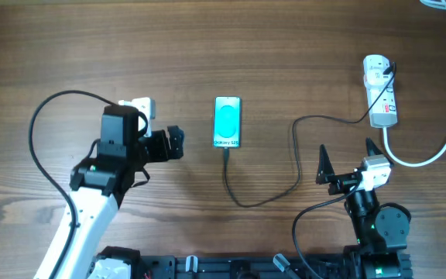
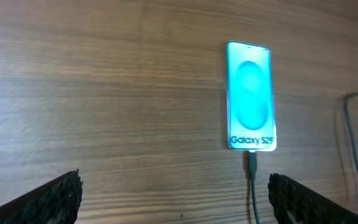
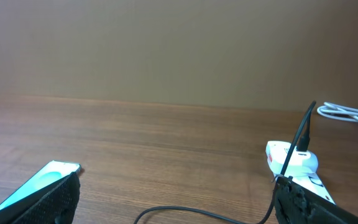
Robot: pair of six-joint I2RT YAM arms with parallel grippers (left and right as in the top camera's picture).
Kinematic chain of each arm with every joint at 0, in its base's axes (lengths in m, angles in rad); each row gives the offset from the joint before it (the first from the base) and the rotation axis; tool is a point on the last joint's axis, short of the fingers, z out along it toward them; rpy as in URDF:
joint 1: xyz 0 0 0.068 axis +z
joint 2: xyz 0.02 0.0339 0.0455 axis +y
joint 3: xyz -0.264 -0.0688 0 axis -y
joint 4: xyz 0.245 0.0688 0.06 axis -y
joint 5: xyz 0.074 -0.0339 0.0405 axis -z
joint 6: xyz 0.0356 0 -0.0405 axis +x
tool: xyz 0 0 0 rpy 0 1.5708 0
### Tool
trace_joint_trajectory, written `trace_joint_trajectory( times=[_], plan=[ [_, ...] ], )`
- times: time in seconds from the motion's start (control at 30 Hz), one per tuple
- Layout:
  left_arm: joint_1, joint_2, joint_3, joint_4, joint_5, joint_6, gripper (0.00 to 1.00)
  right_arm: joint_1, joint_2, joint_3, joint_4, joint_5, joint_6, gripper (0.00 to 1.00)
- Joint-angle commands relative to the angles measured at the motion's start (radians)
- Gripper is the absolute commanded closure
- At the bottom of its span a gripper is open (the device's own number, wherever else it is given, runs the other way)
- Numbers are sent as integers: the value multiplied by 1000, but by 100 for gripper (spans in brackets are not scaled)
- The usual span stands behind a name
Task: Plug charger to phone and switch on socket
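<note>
- Sitting mid-desk, the phone is glowing, charger plugged in.
- Left gripper is gaping wide beside it.
- Right gripper is hanging wide near the right-edge socket.

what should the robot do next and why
Probably draw the left gripper back from the phone before the right one reaches toward the socket to press its switch: the charger tip already looks seated in the phone, and the right gripper is open, empty and nearest the socket.
</note>
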State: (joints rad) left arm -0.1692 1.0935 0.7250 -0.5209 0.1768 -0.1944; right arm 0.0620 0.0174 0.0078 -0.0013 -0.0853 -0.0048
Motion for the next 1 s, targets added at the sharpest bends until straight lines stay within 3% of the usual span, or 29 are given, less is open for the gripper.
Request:
trace_joint_trajectory(
  times=[0.0, 0.27, 0.47, 0.97],
  plan=[
    [-2, -50, -45, 40, 47, 61, 0, -3, -8, -2, 4, -1, 8, 0],
    [40, -121, -124, 75, 77, 68, 0, -3, -8, -2, 4, -1, 8, 0],
    [100, -183, -226, 190, 252, 177, 0, -3, -8, -2, 4, -1, 8, 0],
    [107, -351, -435, 381, 251, 176, 0, -3, -8, -2, 4, -1, 8, 0]
  ],
)
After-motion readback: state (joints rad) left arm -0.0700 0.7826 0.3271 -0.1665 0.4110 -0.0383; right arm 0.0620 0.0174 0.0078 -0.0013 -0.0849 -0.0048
